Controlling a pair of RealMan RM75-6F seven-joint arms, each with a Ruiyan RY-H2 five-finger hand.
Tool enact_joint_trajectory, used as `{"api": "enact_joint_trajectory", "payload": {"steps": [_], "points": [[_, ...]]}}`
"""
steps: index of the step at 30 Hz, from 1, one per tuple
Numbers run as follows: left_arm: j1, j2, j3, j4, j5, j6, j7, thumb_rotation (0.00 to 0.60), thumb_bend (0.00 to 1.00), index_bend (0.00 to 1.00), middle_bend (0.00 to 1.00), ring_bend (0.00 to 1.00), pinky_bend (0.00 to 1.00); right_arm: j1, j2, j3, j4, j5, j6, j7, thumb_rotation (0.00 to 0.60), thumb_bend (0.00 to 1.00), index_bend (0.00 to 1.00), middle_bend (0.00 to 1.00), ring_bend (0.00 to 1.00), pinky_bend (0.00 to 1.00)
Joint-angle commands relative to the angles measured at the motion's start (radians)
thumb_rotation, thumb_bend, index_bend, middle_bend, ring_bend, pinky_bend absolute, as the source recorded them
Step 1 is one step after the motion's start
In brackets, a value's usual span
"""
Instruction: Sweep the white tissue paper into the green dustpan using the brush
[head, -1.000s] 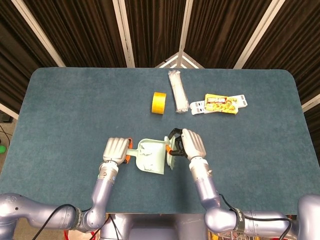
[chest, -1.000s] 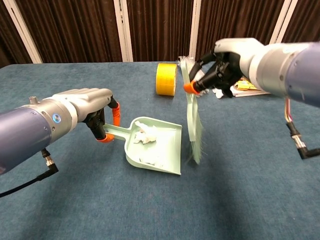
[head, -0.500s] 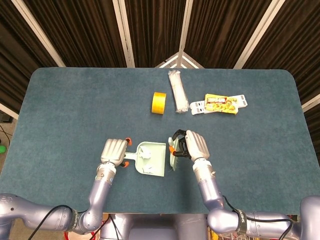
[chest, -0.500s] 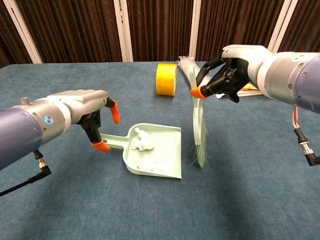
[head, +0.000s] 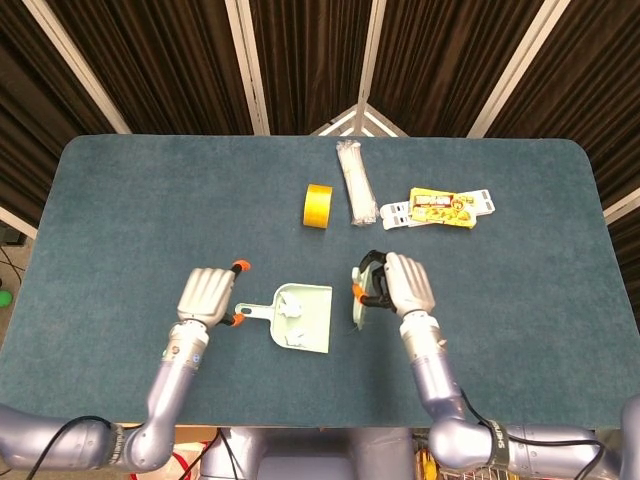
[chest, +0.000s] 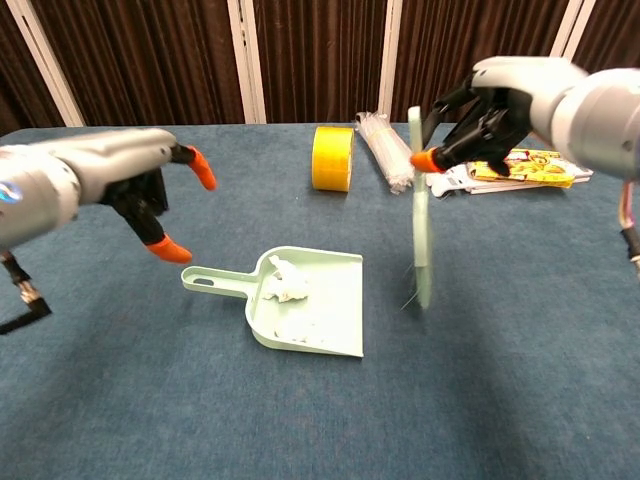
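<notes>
Green dustpan (chest: 305, 305) holding tissue (chest: 285, 285) lies beside released left hand (chest: 150, 195); right hand (chest: 495, 105) grasps brush (chest: 422, 215). Chest view alone shows bristles raised.

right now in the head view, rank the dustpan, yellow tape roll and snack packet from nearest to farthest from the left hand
1. The dustpan, just beside the open left hand, its handle pointing at the hand.
2. The yellow tape roll, farther up the table, toward the middle.
3. The snack packet, farthest, on the far right side past the tape.
</notes>
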Motion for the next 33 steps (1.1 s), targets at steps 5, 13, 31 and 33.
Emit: {"api": "enact_joint_trajectory", "payload": {"steps": [5,13,31,33], "points": [[0.111,0.192,0.073,-0.101,0.174,0.025,-0.152,0.600,0.00,0.09,0.59,0.64,0.79,-0.044,0.094,-0.061,0.006,-0.084,0.028,-0.031,0.600,0.41,0.86,0.86,0.92,0.80],[0.219,0.331,0.151,-0.122,0.331,0.062,-0.291,0.600,0.00,0.03,0.14,0.19,0.28,-0.084,0.147,-0.194,0.104,-0.256,0.087,-0.119,0.600,0.41,0.86,0.86,0.92,0.80],[0.401,0.448,0.263,-0.039,0.545,0.074,-0.572,0.600,0.00,0.00,0.02,0.04,0.14,-0.154,0.120,-0.372,0.278,-0.407,0.130,-0.321,0.600,0.41,0.42,0.60,0.66,0.69],[0.410,0.450,0.269,-0.033,0.556,0.071,-0.580,0.600,0.00,0.00,0.00,0.01,0.09,-0.163,0.112,-0.382,0.269,-0.409,0.119,-0.315,0.600,0.41,0.22,0.44,0.49,0.57]]}}
